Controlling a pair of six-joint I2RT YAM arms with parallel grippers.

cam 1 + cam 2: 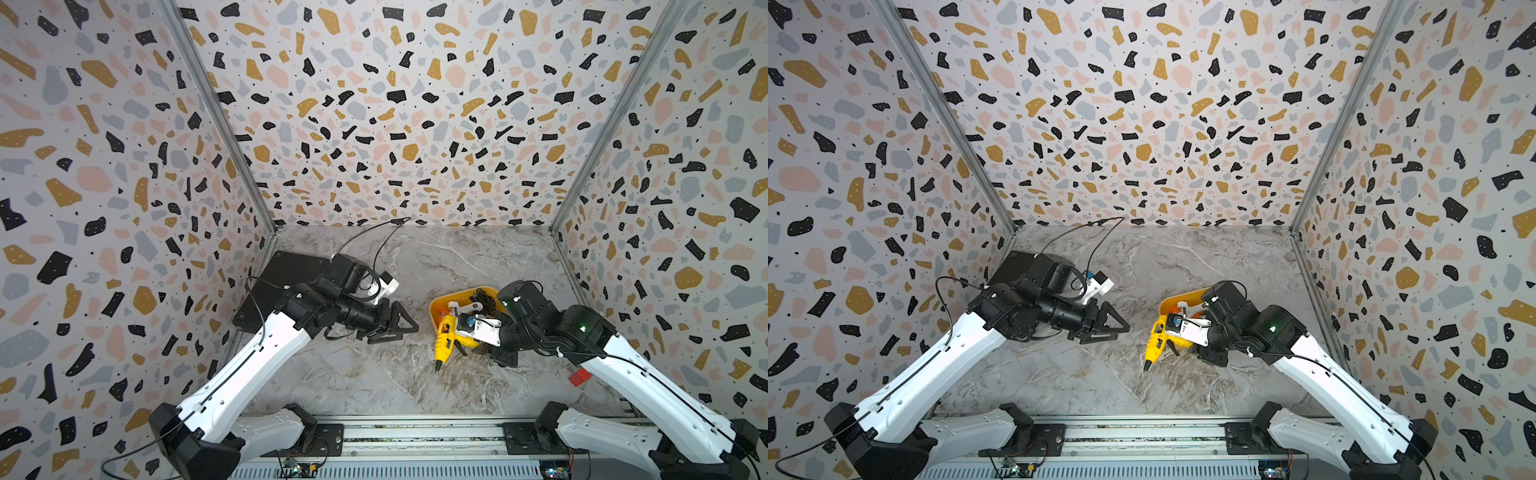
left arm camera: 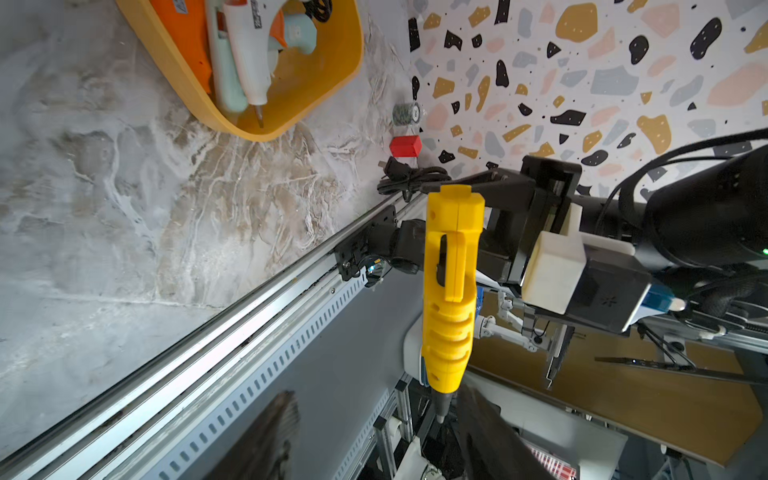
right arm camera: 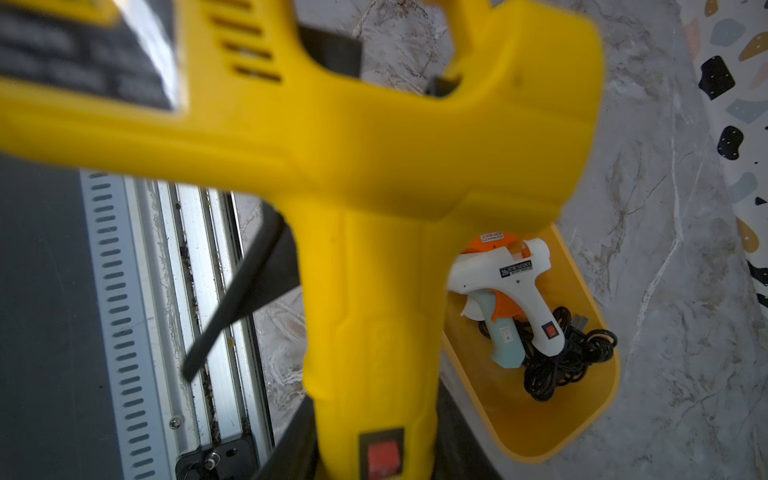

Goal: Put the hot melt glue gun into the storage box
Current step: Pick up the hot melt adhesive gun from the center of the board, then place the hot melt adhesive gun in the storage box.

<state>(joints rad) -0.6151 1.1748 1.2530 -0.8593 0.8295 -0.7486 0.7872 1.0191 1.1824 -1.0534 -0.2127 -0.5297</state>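
The right gripper's [image 1: 473, 345] jaws pinch the yellow hot melt glue gun [image 1: 445, 337] by its handle. The gun is lifted over the marble surface [image 1: 415, 257] just beside the mustard storage box [image 1: 435, 309], probably so its body can be laid inside. The left gripper [image 1: 399, 328] is moving toward the gun, jaws spread and empty.

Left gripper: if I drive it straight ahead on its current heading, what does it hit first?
Most likely the yellow glue gun, centred ahead in the left wrist view; depth is unclear.
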